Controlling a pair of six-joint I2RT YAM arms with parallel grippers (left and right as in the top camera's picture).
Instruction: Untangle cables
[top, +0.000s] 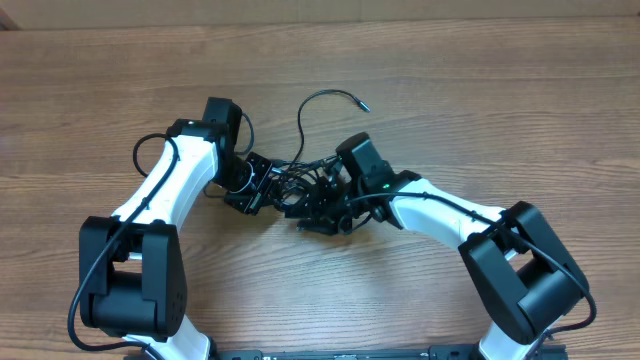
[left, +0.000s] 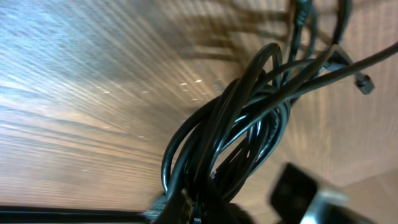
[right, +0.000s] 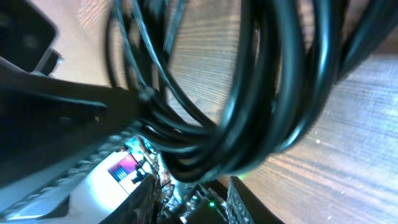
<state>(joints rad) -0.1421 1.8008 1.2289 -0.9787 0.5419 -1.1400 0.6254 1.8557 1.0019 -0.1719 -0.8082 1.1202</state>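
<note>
The cables (top: 300, 185) are a knot of thin black cords held above the wooden table, between my two grippers. One loose end with a small plug (top: 360, 103) arcs away toward the back. My left gripper (top: 268, 190) is at the knot's left side. In the left wrist view it (left: 199, 211) is shut on several strands, and the looped bundle (left: 242, 124) rises from its jaws, with a plug (left: 365, 83) lying at the right. My right gripper (top: 322, 205) is at the knot's right side. In the right wrist view it (right: 189, 199) stands open, with the cable bundle (right: 267, 112) lying across its fingertips.
A thicker black wire (top: 140, 155) loops out from the left arm (top: 165, 190). The right arm (top: 440, 205) reaches in from the lower right. Both arm bases (top: 130, 285) sit at the near edge. Bare wood table (top: 500, 90) lies behind and to both sides.
</note>
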